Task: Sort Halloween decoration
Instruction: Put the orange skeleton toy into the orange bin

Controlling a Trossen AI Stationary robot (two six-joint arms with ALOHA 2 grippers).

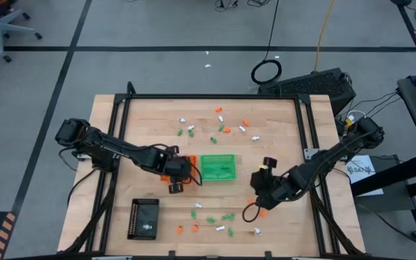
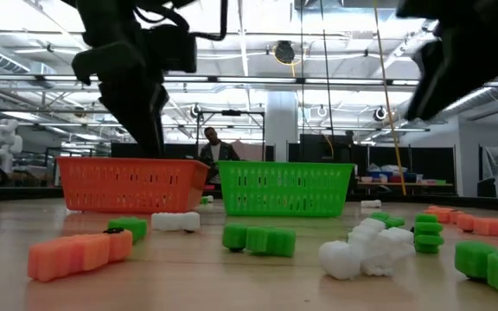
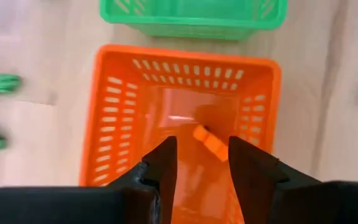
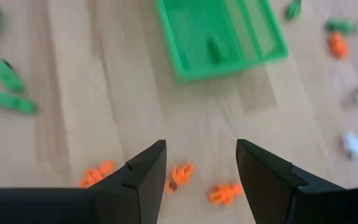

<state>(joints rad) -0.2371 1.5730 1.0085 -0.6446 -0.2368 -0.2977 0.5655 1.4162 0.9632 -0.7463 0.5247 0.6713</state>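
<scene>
Small orange, green and white Halloween trinkets lie scattered on the wooden table, one group at the far side (image 1: 219,124) and one at the near side (image 1: 215,220). My left gripper (image 3: 202,158) stands open above the orange tray (image 3: 114,118); one orange trinket (image 3: 210,142) lies on the tray's floor. My right gripper (image 4: 201,168) hangs open over the table right of the green tray (image 4: 185,68), above an orange trinket (image 4: 180,174) with others beside it. A green trinket (image 4: 218,46) lies in the green tray.
A black rectangular tray (image 1: 144,218) lies near the table's front left. The orange tray (image 1: 166,173) and the green tray (image 1: 219,167) stand side by side mid-table. Black rails (image 1: 208,96) frame the table. In the low view a person (image 2: 213,149) shows far behind.
</scene>
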